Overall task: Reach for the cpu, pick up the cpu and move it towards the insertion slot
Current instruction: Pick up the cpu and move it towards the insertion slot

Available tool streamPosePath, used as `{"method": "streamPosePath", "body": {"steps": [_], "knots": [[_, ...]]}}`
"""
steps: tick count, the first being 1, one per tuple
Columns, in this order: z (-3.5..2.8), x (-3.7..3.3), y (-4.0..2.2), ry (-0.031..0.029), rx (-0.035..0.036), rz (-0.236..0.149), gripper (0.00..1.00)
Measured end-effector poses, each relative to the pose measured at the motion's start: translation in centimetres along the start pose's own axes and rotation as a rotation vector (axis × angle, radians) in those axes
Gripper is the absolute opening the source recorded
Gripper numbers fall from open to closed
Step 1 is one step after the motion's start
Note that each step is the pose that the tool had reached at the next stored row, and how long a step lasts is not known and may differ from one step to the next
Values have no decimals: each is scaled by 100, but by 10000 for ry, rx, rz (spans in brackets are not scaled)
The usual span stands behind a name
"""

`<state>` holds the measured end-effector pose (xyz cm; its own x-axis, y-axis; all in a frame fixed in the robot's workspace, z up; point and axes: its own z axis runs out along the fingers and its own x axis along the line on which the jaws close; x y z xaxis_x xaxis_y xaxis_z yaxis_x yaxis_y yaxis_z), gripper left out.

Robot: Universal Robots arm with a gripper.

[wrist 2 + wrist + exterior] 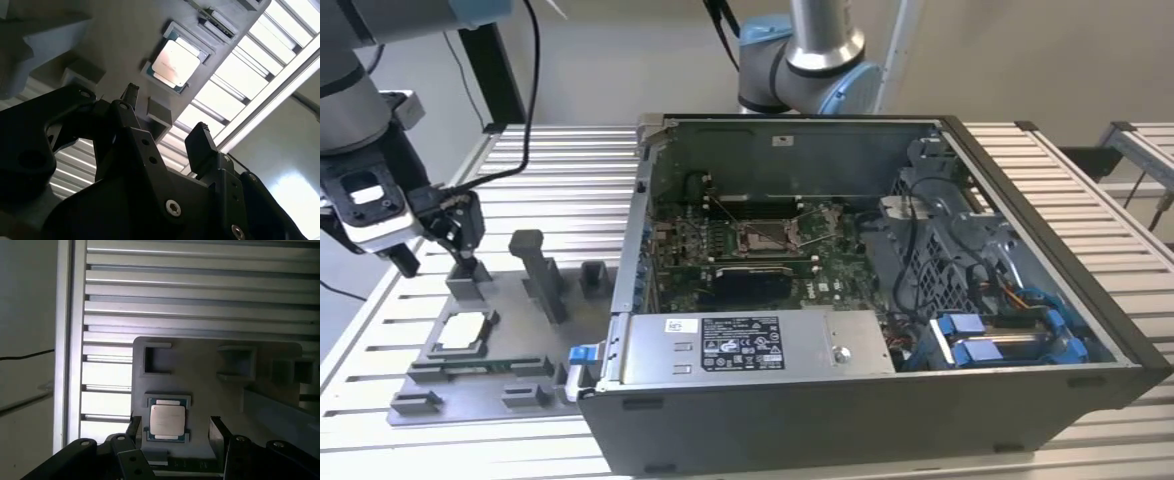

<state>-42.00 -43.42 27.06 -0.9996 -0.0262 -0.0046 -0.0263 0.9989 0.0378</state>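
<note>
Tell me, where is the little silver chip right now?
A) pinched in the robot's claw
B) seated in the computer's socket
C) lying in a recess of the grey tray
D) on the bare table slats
C: in the first wrist view the cpu lies flat in its recess on the grey tray, and the gripper is open, holding nothing.
</note>
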Motion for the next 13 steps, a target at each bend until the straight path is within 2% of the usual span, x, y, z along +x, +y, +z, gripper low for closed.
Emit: {"method": "streamPosePath", "body": {"steps": [7, 13], "knots": [[88, 4, -4, 1, -1, 0, 100], [184, 5, -36, 11, -1, 0, 100]]}}
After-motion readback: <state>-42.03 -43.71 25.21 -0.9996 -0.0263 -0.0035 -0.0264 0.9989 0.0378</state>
